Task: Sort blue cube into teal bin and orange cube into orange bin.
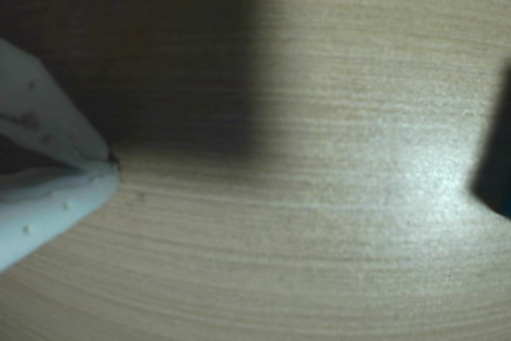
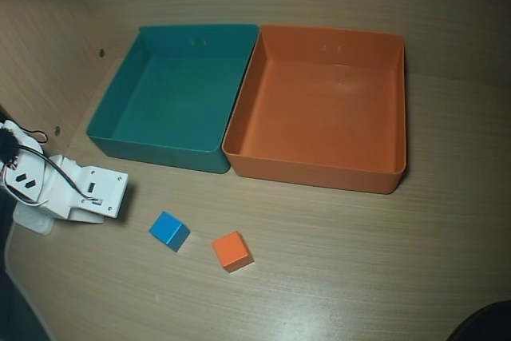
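Arm: we sit at the left edge of the overhead view, low over the wooden table [image 2: 335, 277], well short of both cubes and holding nothing.
Claw: in the wrist view our gripper [image 1: 110, 161] shows two pale fingers meeting at their tips, so we read it as closed on nothing; the overhead view hides the tips.
Blue cube: the blue cube [image 2: 169, 231] rests on the table just to the right of our arm, in front of the teal bin [image 2: 108, 140], apart from it.
Orange cube: the orange cube [image 2: 232, 251] lies near the blue one, not touching, in front of the seam where the bins meet.
Bins: both the teal bin and the orange bin [image 2: 399, 117] look empty and stand side by side, walls touching.
Step in hand: we judge the sorting has not begun; the blue cube is the nearer pick.
Doing it well: we should spread the fingers before descending, square them to two opposite flat faces of the turned cube, and come straight down so we do not nudge the orange one.
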